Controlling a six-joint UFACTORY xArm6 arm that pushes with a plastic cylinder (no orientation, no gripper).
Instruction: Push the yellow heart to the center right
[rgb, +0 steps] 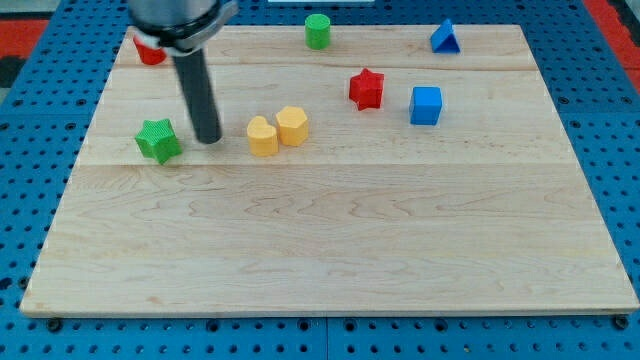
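The yellow heart (262, 137) lies on the wooden board (330, 250), left of centre, touching a yellow hexagon block (292, 125) on its right. My tip (208, 139) rests on the board just left of the yellow heart, with a small gap between them. A green star (158, 140) lies left of my tip.
A red star (366, 88) and a blue cube (425, 105) lie right of centre toward the view's top. A green cylinder (318, 31) and a blue triangle block (445, 38) sit at the top edge. A red block (150, 52) is partly hidden behind the rod at top left.
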